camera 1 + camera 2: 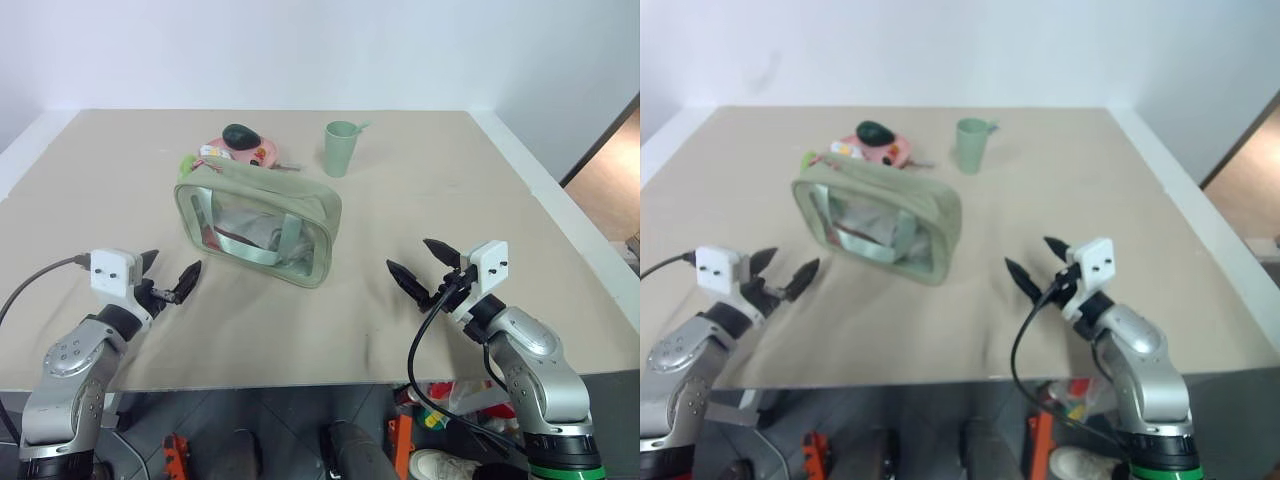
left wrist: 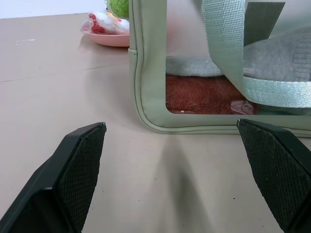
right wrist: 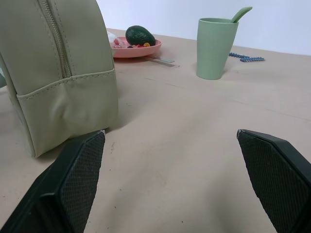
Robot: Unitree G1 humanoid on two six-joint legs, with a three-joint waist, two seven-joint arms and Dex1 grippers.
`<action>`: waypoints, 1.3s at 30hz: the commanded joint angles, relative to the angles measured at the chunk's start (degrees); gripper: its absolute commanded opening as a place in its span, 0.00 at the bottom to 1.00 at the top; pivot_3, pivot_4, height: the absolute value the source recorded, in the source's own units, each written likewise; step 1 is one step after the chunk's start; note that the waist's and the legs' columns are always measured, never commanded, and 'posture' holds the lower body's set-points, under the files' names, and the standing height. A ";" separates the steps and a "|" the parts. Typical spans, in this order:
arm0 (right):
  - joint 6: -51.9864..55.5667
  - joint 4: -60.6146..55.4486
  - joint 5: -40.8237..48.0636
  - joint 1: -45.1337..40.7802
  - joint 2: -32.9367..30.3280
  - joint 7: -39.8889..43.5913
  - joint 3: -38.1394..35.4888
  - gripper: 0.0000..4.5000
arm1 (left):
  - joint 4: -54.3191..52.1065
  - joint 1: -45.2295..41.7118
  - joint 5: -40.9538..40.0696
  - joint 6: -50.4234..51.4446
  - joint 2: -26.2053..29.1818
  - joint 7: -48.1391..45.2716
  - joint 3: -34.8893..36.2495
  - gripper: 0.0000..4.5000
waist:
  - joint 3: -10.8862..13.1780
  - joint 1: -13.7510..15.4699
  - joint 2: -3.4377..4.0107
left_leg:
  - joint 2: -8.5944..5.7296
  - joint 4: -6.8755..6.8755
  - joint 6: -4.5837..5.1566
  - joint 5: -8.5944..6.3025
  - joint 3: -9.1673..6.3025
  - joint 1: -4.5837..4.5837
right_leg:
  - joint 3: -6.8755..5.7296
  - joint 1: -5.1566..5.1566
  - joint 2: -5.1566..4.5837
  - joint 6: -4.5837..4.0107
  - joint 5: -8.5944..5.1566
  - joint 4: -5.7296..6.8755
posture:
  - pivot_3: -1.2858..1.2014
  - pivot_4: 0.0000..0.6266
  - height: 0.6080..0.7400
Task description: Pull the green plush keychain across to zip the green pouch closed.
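left pincer (image 1: 167, 280) near green pouch (image 1: 258, 222)

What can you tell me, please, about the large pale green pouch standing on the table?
The large boxy sage-green pouch with clear plastic sides stands upright on the beige table, a little left of the middle. Pale green webbing strap handles lie against its clear side, and a zipper runs over its fabric end. Grey and rust-coloured items show inside. Neither gripper touches it.
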 commanded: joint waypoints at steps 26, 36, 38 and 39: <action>20.11 -10.29 15.49 -21.81 -6.87 9.68 9.03 1.00 | -11.58 -8.41 -23.28 16.18 18.81 -27.84 -4.47 0.99 | 0.07 -0.28 0.07 | 0.04 -0.06 0.01 0.00 -0.09 0.01 | -0.02 -0.11 0.13 -0.09 -0.01 0.02 | 0.52 0.24 1.00; 12.12 3.20 3.38 -29.29 -1.87 11.36 16.39 0.94 | -11.20 -9.85 -20.16 14.81 18.26 -27.48 -6.48 1.00 | 0.07 -0.01 0.07 | 0.00 -0.03 0.00 -0.01 -0.15 -0.34 | -0.08 -0.26 0.07 -0.07 -0.07 0.01 | 0.52 0.24 1.00; 11.24 3.89 2.40 -28.86 -1.87 12.48 17.12 0.81 | -11.36 -9.74 -20.18 14.81 17.86 -27.02 -6.17 1.00 | 0.07 -0.03 0.07 | 0.01 -0.03 0.01 -0.01 -0.15 -0.35 | -0.08 -0.28 0.07 -0.06 -0.07 0.01 | 0.52 0.24 1.00; 10.89 4.12 2.12 -28.68 -1.74 12.97 17.34 0.73 | -11.39 -9.66 -20.27 14.77 17.55 -26.67 -5.95 1.00 | 0.07 -0.03 0.07 | 0.01 -0.03 0.01 -0.01 -0.15 -0.35 | -0.08 -0.28 0.07 -0.06 -0.07 0.00 | 0.52 0.24 1.00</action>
